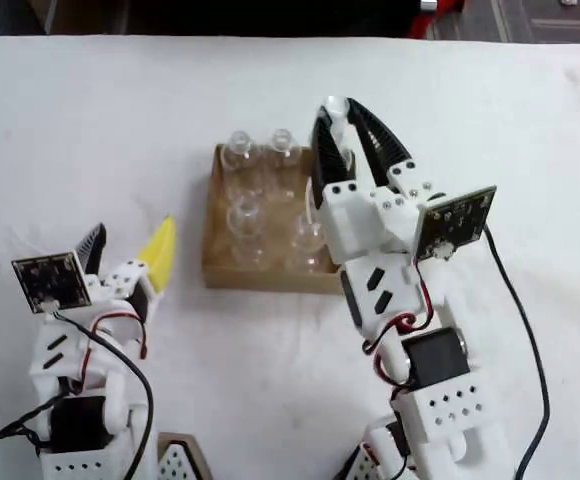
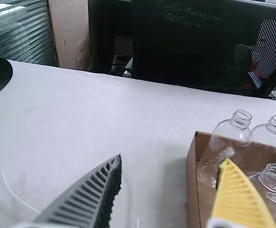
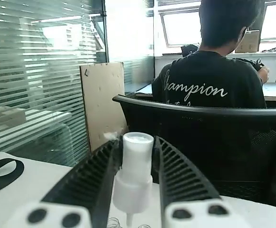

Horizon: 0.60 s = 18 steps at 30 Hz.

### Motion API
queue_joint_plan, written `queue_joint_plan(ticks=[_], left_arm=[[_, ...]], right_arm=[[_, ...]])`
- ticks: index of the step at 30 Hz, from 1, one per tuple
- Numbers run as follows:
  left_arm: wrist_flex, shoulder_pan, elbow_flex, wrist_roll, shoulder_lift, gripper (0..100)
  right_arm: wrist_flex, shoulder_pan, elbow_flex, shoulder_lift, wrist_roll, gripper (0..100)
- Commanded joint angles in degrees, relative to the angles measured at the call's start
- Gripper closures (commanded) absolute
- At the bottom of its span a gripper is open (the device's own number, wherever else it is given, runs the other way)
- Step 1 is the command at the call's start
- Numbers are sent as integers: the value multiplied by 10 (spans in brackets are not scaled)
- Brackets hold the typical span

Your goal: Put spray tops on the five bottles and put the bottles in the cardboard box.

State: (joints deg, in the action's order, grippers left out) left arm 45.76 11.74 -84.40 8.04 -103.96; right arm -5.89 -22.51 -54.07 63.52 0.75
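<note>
Near the middle of the white worktop sits the cardboard box, a shallow open tray. Five clear bottles stand upright inside it, three along the back and two in front, and their necks are open at the top.

The right gripper hangs over the box's right side, its black jaws pointing toward the far edge of the worktop. They are clenched on a white spray top. In the right wrist view the spray top stands upright between the two ribbed jaws, which press on its sides, with its flat head level with their tips. It is held in the air, apart from the bottles.

The left gripper is low over the worktop to the left of the box and well apart from the right arm. Its jaws, one grey and one yellow, are spread wide with nothing between them. In the left wrist view the box's far left corner lies just beyond the yellow jaw. Three of the bottles rise behind that jaw.
</note>
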Motion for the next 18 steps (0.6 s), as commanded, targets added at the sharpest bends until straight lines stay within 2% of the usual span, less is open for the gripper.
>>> queue_joint_plan(ticks=[1, 14, 18], left_arm=[[-17, -6, 5, -5, -4, 703], [-18, -6, 5, -5, -4, 703], [-18, -6, 5, -5, -4, 703]], right_arm=[[13, -5, 7, -3, 5, 979], [17, -5, -29, -8, 2, 979], [51, -5, -19, -3, 2, 979]])
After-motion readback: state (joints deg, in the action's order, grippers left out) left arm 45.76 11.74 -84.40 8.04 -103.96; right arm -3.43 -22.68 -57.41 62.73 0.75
